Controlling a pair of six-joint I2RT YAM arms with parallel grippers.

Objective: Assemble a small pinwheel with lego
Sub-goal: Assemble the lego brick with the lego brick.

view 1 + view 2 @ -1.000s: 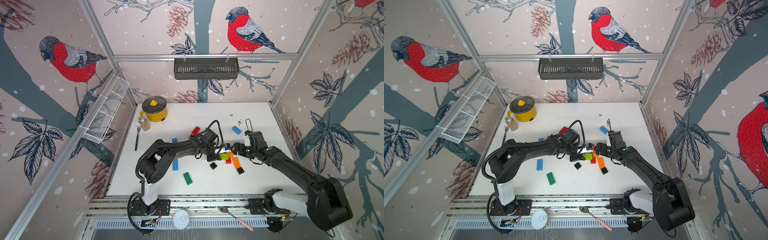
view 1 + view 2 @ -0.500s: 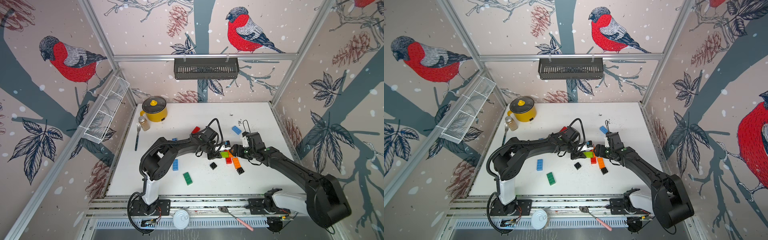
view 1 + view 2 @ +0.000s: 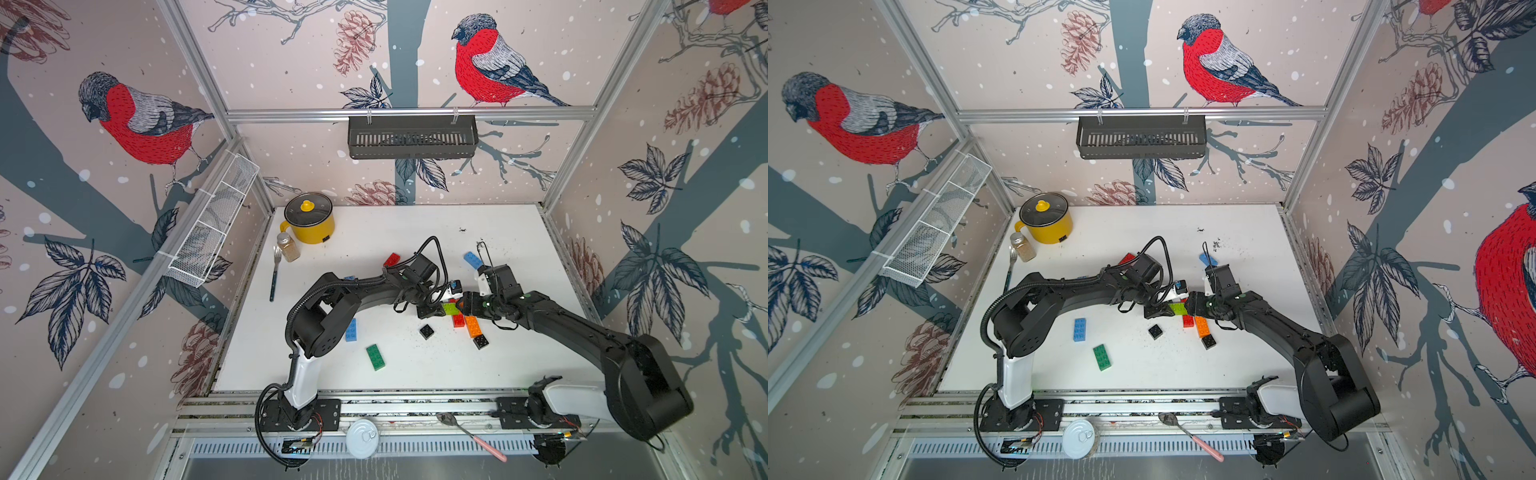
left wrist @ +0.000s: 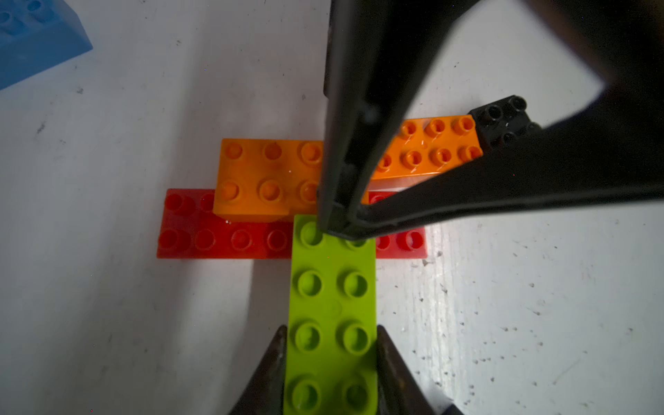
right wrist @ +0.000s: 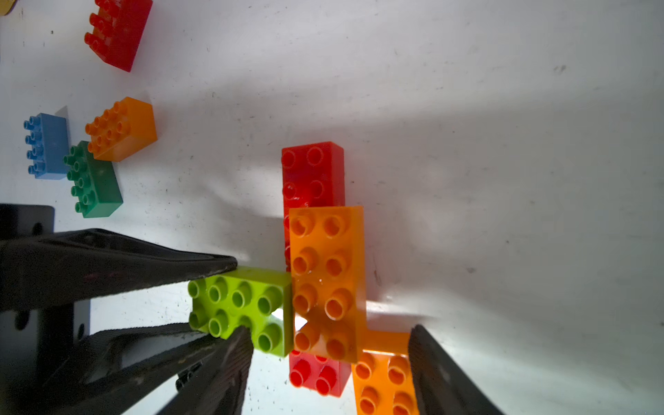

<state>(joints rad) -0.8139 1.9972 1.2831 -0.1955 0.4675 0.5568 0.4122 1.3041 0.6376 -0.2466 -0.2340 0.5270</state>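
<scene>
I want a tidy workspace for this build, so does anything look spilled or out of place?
Yes. Dark specks are scattered over the white table, thickest toward the back right and around the lego build, like spilled grit. A pink-handled spoon and a round can lid lie on the front rail, off the table.

Bright plastic colours on a speckled white table.
Lime brick inside the black left gripper; beyond its tips, orange brick over red brick, black square farther on, blue brick aside.
</scene>
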